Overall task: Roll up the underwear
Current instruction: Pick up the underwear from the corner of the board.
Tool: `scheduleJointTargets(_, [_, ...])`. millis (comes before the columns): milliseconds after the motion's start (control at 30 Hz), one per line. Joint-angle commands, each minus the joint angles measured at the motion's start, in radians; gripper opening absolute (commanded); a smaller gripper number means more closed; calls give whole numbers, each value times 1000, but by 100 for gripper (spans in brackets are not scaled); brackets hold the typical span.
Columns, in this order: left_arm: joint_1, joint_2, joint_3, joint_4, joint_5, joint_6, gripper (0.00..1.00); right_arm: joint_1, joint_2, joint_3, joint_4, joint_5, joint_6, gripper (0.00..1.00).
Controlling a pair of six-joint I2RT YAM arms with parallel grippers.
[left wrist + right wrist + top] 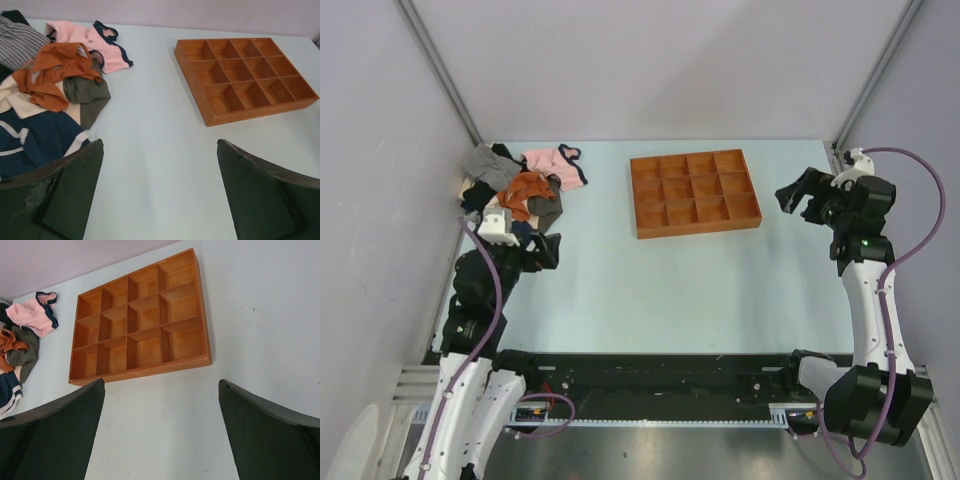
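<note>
Left black two-finger gripper: jaws spread wide, holding nothing. Navy blue fabric underwear with white trim just beyond it, near edge of far-left clothes pile. Right black gripper: spread, empty, right of orange-brown wooden compartment tray.

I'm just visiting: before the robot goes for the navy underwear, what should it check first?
1. The left gripper is open and empty: ok.
2. The right gripper is open and empty: ok.
3. The navy underwear is in sight: ok, at the near edge of the clothes pile, by the left gripper.
4. It is free of other clothes: cannot tell; a cream garment borders it and the gripper hides part.
5. It lies flat: not ok, crumpled.
6. Bare table between pile and tray for rolling: ok.
</note>
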Motion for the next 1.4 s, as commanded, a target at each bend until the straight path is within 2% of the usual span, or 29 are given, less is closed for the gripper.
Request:
scheduleJointTargets(0, [32, 72, 32, 49, 141, -45, 100, 17, -14, 29, 85, -26, -17, 99])
scheduleJointTargets(33, [52, 102, 35, 58, 193, -51, 100, 30, -5, 28, 94, -49, -40, 100])
scheduleJointTargets(67, [75, 148, 45, 61, 215, -78, 100, 51, 1, 26, 99, -137, -125, 100])
scheduleJointTargets(133, [185, 194, 43, 81, 271, -118, 100, 128, 30, 26, 88, -257, -249, 100])
scheduleJointTargets(167, [226, 242, 37, 113, 348, -164, 100, 155, 56, 26, 68, -314, -323, 100])
scheduleJointTargets(200, [300, 269, 35, 123, 379, -186, 100, 181, 68, 26, 45, -327, -419, 100])
scheduleJointTargets(267, [355, 338, 61, 123, 414, -230, 100, 243, 99, 26, -36, -389, -523, 100])
scheduleJointTargets(333, [389, 449, 95, 95, 372, -226, 100, 275, 120, 26, -80, -409, -577, 100])
scheduleJointTargets(500, [388, 698, 259, -29, 159, -169, 98, 330, 168, 26, -151, -419, -638, 100])
scheduleJointTargets(633, [385, 886, 376, -121, -24, -91, 88, 387, 156, 25, -165, -310, -692, 100])
scheduleJointTargets(833, [383, 1153, 529, -171, -165, -53, 71, 401, 148, 28, -174, -308, -692, 100])
scheduleJointTargets(1000, [377, 1208, 528, -179, -213, -37, 62, 403, 142, 26, -174, -304, -692, 100])
scheduleJointTargets(1167, [379, 1276, 499, -199, -255, 3, 58, 406, 136, 26, -176, -302, -692, 100])
scheduleJointTargets(1267, [379, 1278, 506, -199, -224, 3, 36, 407, 131, 26, -177, -302, -695, 100])
scheduleJointTargets(1300, [377, 1253, 506, -198, -216, 0, 21, 407, 131, 26, -177, -301, -696, 100])
scheduleJointTargets(1367, [380, 1224, 508, -196, -204, -5, 11, 407, 130, 26, -179, -299, -698, 100])
